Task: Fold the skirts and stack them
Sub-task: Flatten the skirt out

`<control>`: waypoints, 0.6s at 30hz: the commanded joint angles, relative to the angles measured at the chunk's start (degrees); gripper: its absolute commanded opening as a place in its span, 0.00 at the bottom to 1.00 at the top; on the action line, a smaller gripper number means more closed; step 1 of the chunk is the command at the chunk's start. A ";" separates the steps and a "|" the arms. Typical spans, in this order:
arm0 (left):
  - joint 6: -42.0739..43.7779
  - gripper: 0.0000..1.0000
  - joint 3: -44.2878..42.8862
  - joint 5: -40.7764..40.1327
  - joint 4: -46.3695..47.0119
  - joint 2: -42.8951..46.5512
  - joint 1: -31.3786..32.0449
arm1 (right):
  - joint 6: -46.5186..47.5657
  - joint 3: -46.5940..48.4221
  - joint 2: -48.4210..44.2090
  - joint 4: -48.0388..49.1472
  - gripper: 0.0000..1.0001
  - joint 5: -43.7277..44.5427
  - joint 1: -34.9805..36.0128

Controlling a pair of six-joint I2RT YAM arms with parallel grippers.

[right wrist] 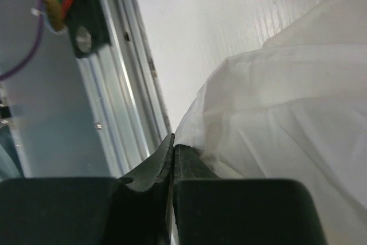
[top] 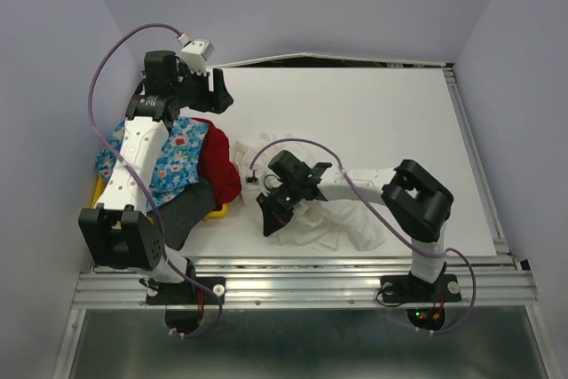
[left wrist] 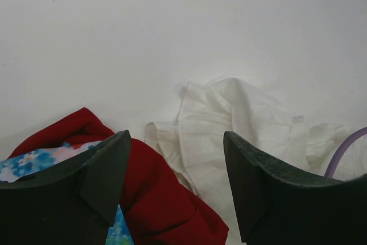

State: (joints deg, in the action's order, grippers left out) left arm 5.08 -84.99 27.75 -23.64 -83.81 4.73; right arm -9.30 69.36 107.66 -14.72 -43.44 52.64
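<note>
A: Where are your skirts on the bench (top: pixel 373 104)?

B: Your white skirt (top: pixel 333 224) lies crumpled by the near edge, about midway along it. The other three are heaped at the left edge, toward the near-left corner. The blue skirt (top: pixel 177 161) is on top, under your left arm. The red skirt (top: pixel 222 166) is bunched on the side facing the white one. The grey skirt (top: pixel 185 215) spills toward the near edge. Red and white lie close, and they touch.

A: And the tray?

B: You get only yellow slivers of the tray (top: pixel 217 213) showing from under the heap.

A: The hands?

B: Your left hand (left wrist: pixel 175 136) hangs above the bench near the far-left corner, beyond the heap. Its jaws are wide apart and grip nothing. Your right hand (right wrist: pixel 173 140) sits low by the near edge, at the side of the white skirt nearest the heap. Its jaws are pressed together, with the edge of that skirt pinched at their tips.
</note>
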 commanded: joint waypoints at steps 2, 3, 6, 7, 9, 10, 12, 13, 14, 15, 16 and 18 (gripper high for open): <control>1.85 0.76 0.27 5.29 -1.41 -1.61 -0.43 | 8.68 3.50 2.03 -1.71 0.02 9.31 3.51; 2.73 0.75 -0.17 6.52 -2.54 -2.05 -0.34 | 10.51 2.72 1.94 -1.80 0.04 10.56 4.91; 8.08 0.75 -3.67 7.06 -7.01 -6.35 2.19 | 14.38 0.25 0.11 -2.76 0.19 15.04 6.06; 9.93 0.75 -5.00 5.93 -8.51 -7.24 3.78 | 15.44 0.16 -0.42 -3.64 0.21 15.92 6.07; 14.05 0.75 -8.24 1.46 -10.89 -8.82 7.29 | 17.55 0.07 -2.35 -7.15 0.27 20.57 6.07; 14.60 0.75 -8.96 0.30 -11.16 -10.13 10.53 | 19.13 -0.54 -6.02 -7.95 0.38 22.42 6.07; 14.78 0.75 -11.59 -1.38 -11.34 -11.81 12.84 | 20.72 -1.68 -11.48 -8.31 0.57 26.29 6.07; 13.74 0.74 -12.56 -1.55 -11.17 -13.64 13.46 | 22.21 -2.99 -14.55 -8.22 0.75 27.26 6.07; 13.03 0.74 -13.52 -1.21 -11.17 -14.79 13.81 | 22.83 -3.70 -20.41 -7.61 0.79 28.83 6.07; 12.24 0.73 -15.80 -1.12 -10.82 -15.85 13.90 | 23.27 -4.14 -22.73 -7.86 0.80 29.29 5.55; 11.01 0.72 -16.95 -1.29 -10.90 -18.03 13.81 | 23.80 -3.02 -24.15 -9.17 0.77 29.29 3.97; 10.48 0.70 -20.45 -1.12 -11.16 -20.76 14.07 | 23.54 -3.09 -26.96 -13.13 0.73 27.63 0.37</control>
State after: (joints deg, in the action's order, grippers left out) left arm 16.36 -98.98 27.66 -34.37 -102.02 20.10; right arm 11.14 65.17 86.59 -24.49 -18.35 57.36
